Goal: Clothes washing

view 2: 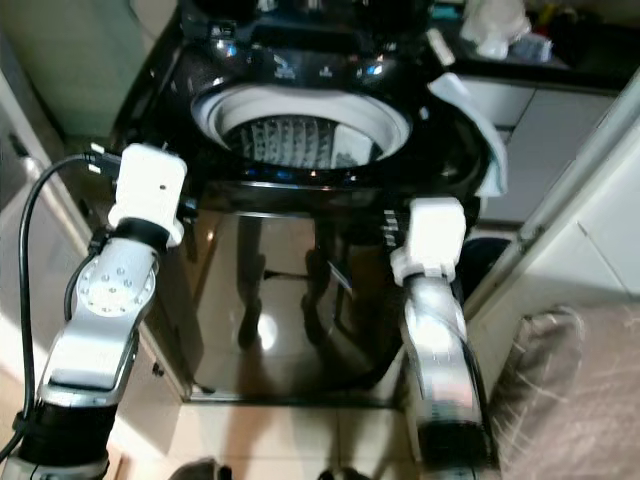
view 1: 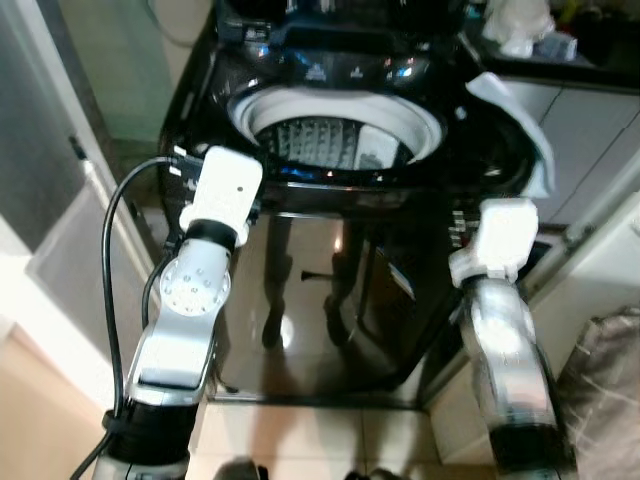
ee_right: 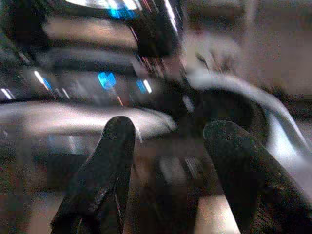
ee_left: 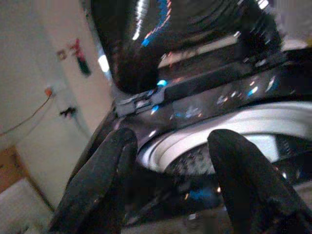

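Observation:
A black top-loading washing machine (view 1: 330, 300) stands straight ahead with its lid up. Its white rim (view 1: 415, 118) rings the perforated metal drum (view 1: 315, 142); I see no clothes inside. A pale white-blue cloth (view 1: 522, 118) hangs over the machine's right top corner. My left arm's white wrist (view 1: 222, 190) is raised at the machine's front left edge, and the left gripper (ee_left: 168, 141) is open, pointing over the rim. My right wrist (view 1: 500, 238) sits lower at the front right; the right gripper (ee_right: 168, 129) is open and holds nothing, aimed at the glossy top and that cloth (ee_right: 273, 109).
A dark counter (view 1: 560, 55) with white items (view 1: 520, 28) runs behind the machine on the right, over pale cabinets (view 1: 590, 130). Grey fabric (view 1: 605, 385) lies at lower right. A white panel (view 1: 70, 250) stands on the left. A black cable (view 1: 112, 260) trails from my left arm.

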Controlling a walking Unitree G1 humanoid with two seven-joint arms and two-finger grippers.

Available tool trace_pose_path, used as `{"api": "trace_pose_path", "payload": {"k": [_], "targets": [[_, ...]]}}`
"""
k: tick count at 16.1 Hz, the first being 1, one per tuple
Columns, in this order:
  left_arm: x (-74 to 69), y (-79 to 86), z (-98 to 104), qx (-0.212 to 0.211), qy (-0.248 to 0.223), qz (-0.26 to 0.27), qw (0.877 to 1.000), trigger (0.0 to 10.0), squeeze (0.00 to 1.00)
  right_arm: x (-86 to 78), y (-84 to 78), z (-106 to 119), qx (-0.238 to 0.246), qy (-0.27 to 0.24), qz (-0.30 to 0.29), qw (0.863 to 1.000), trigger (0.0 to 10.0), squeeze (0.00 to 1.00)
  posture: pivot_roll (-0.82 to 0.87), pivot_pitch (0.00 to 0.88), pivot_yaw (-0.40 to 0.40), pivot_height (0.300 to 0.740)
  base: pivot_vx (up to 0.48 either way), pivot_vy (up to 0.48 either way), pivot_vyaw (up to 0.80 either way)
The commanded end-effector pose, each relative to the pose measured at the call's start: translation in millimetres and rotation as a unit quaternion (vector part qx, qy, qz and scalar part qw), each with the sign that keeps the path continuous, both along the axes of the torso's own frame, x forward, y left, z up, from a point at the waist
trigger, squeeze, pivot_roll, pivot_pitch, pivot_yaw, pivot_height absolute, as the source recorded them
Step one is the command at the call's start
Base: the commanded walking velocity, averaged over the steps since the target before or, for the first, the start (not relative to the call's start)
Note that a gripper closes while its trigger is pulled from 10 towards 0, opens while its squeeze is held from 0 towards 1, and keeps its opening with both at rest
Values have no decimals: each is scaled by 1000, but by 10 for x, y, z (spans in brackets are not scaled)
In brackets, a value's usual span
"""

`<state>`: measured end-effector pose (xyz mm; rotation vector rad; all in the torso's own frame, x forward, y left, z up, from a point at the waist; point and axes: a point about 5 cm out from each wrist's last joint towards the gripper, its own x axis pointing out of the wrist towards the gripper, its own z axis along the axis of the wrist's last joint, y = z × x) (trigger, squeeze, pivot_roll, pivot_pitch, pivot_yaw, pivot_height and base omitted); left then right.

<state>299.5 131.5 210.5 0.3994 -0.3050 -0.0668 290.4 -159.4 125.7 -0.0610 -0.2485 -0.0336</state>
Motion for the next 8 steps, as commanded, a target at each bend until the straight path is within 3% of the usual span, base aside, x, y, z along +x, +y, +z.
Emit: {"api": "trace_pose_path", "payload": {"k": [1, 3, 4, 6, 7, 8], "targets": [[42, -54, -28, 5, 5, -15, 1000, 10000, 0, 65, -64, 161, 4, -24, -8, 1000, 10000, 0, -19, 0, -18, 740, 0, 0, 0], [36, -27, -215, 25, 33, -16, 999, 10000, 0, 134, -64, 95, 18, 6, -9, 1000, 10000, 0, -16, 0, -11, 740, 0, 0, 0], [30, -22, -327, 26, 52, -19, 998, 10000, 0, 186, 22, 52, 26, 21, 1, 999, 10000, 0, -13, 0, 2, 740, 0, 0, 0], [61, 31, -352, 3, 57, 2, 998, 10000, 0, 277, 211, 137, 17, 7, 29, 999, 10000, 0, 1, 0, 17, 740, 0, 0, 0], [62, 36, -352, 0, 56, 3, 998, 10000, 0, 294, 219, 125, 20, 12, 28, 999, 10000, 0, 4, 0, 19, 740, 0, 0, 0], [57, 53, -324, -29, 47, 4, 998, 10000, 0, 317, 254, 104, 18, 16, 32, 999, 10000, 0, 9, 0, 21, 740, 0, 0, 0]]}}
